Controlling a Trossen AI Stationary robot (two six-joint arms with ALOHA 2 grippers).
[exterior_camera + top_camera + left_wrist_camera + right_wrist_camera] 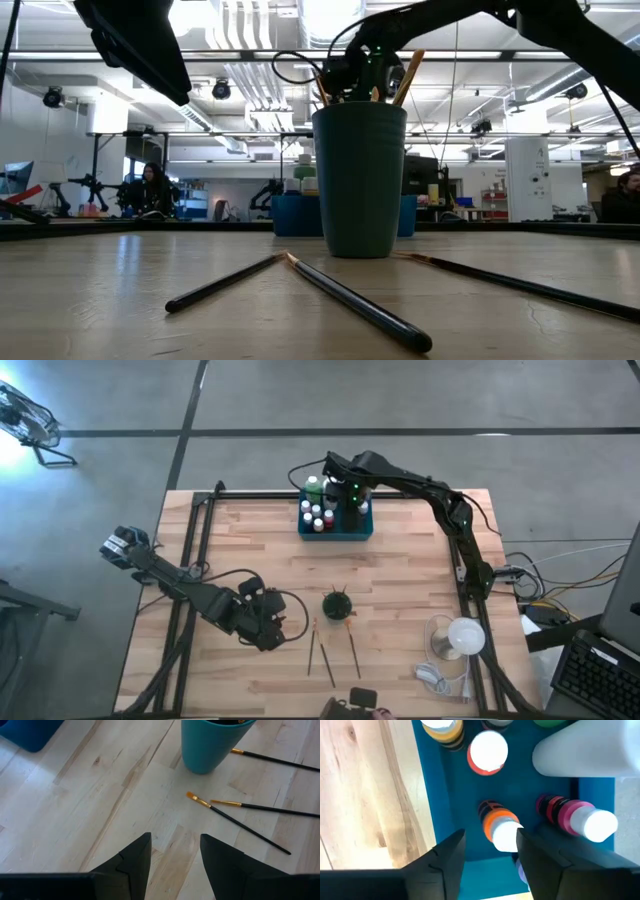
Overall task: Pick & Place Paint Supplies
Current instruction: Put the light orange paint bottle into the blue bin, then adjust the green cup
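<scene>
- Dark fingers of my right gripper (487,857) stood parted over the teal tray (460,795), an orange-banded white-capped bottle (501,827) standing between them; whether a pad touched its cap I could not tell.
- Beside that bottle in the tray sat a pink one (577,817), a red one (487,752) and a yellow-and-black one (444,730), with a taller pale bottle (590,750) against the wall.
- Left gripper (175,855) hovered with jaws apart and empty above bare wood, three thin paintbrushes (237,822) lying just ahead of it.
- Seen from above, the tray (335,532) at the table's far edge was already crowded with small bottles (318,515), so that half of the job looked nearly finished.
- Brush handles (408,75) stood up out of the dark green cup (360,180), so some brushes were stowed; the three on the table near it were, by my reckoning, what remained.
- Nothing lay between my left jaws and those brushes; the cup stood close behind their tips and could be knocked.
- A white round object (462,637) and cabling sat at the table's right near corner, well apart from the work.
</scene>
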